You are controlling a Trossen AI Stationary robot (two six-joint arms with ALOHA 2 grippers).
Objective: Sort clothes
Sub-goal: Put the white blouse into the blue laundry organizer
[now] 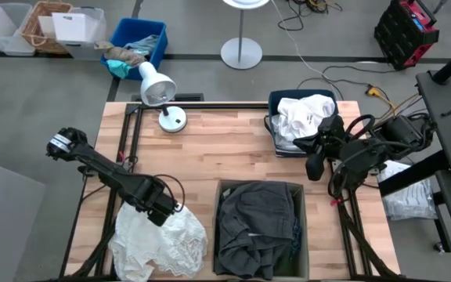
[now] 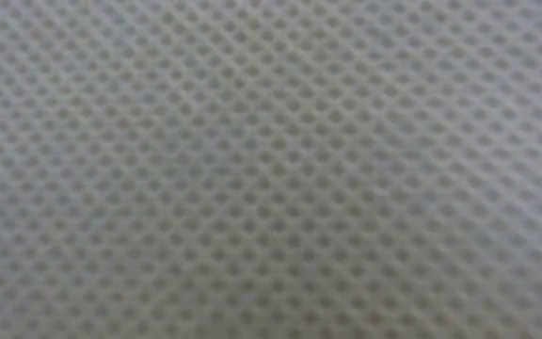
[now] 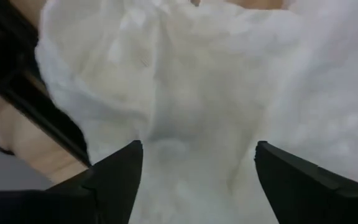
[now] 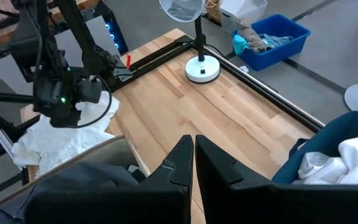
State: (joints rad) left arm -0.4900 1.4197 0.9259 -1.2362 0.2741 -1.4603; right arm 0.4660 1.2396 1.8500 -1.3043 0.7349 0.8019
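Left gripper (image 1: 169, 213) low over white lacy garment (image 1: 161, 244) at the table's near left corner, fingers (image 3: 117, 177) spread wide apart with the white fabric between and beneath them, nothing clamped. Garment heaped loose on the wooden table (image 1: 225, 141), partly draped over the near edge. Just beside it, toward the middle of the near edge, a grey bin (image 1: 258, 229) filled with charcoal grey clothing (image 1: 257, 235). Right gripper (image 1: 316, 160) raised at the table's right side, fingers (image 4: 182, 165) pressed together and empty, next to a blue bin (image 1: 276, 106) at the far right holding white clothes (image 1: 304, 116). White desk lamp (image 1: 163, 98) standing at the far edge. Beyond the table, on the floor, a second blue bin (image 1: 139, 39) with teal and tan rags. Low view wholly covered by a close mesh fabric (image 2: 271, 169).
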